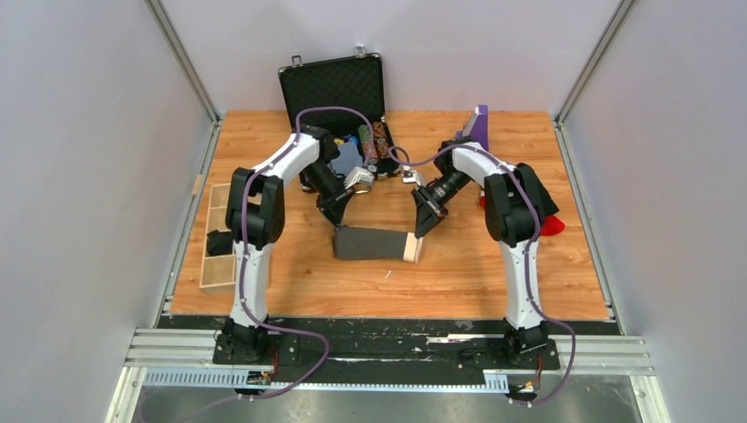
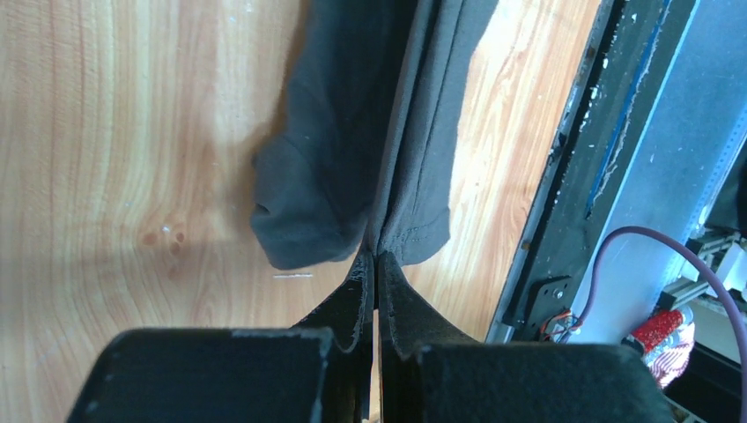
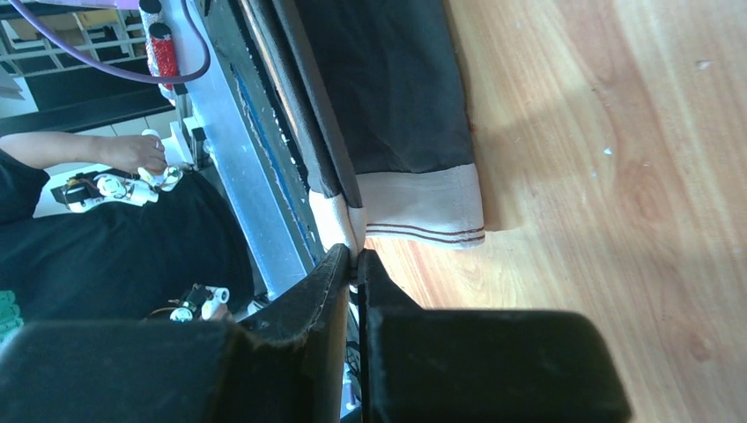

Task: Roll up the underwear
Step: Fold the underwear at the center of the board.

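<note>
Top view: the underwear point(image 1: 370, 243) lies as a flat dark grey strip at the centre of the table point(image 1: 493, 273), slightly toward 6 o'clock. Its pale waistband point(image 1: 412, 249) is at the 3 o'clock end. The left gripper point(image 1: 337, 218) is down at the strip's 10 o'clock corner. The right gripper point(image 1: 425, 225) is at the 2 o'clock corner, over the waistband. An open suitcase stands at the 12 o'clock edge, a wooden tray point(image 1: 214, 264) at 9 o'clock, and a red garment point(image 1: 552, 226) at 3 o'clock, behind the right arm. The tips are too small here to confirm contact, probably touching.

Left wrist view: the fingers point(image 2: 348, 304) are pressed together, clenched on a raised fold of the grey cloth. The fabric runs from the tips toward 12 o'clock. A bunched lobe sits at 10 o'clock of the tips, resting on the wood.

Right wrist view: the fingers point(image 3: 326, 291) are clenched on the near edge of the pale waistband. The rest of the waistband, with two thin dark stripes, lies flat at 1 o'clock of the tips. The dark body of the garment extends to 12 o'clock.
</note>
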